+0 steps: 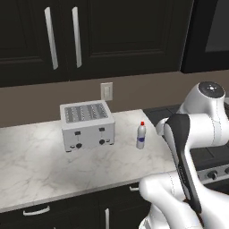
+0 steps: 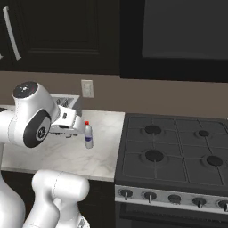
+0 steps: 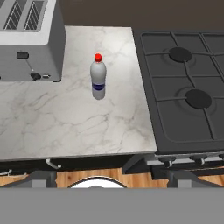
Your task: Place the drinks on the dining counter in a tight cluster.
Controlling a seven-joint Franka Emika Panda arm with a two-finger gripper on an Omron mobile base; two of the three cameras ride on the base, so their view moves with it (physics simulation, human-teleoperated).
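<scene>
So the small pale bottle (image 3: 98, 77) with the red cap is standing upright on the marble desk (image 3: 65, 122), out in the open ahead of the jaws and well apart from them. Nothing is touching it. Looking along the hand, it sits a bit above the middle of the picture, roughly straight ahead and only slightly to one side. It has a blue band around its belly.

The jaws are spread as wide as they go, with nothing between them. Their tips are hard to make out down at the bottom of the hand view, so I won't point at them.

From the jaws' side, the silver toaster (image 3: 28, 41) is off to the left of the bottle, near it but not touching, with a clear strip of marble between the two. The black stove (image 3: 188, 87) is on the other side, to the right, its edge butting up against the desk.

In the base views the bottle stands between the toaster (image 1: 87, 126) and the stove edge, with a wall socket (image 1: 106, 91) on the wall behind. The white arm (image 1: 188, 152) is folded up in front of the desk.
</scene>
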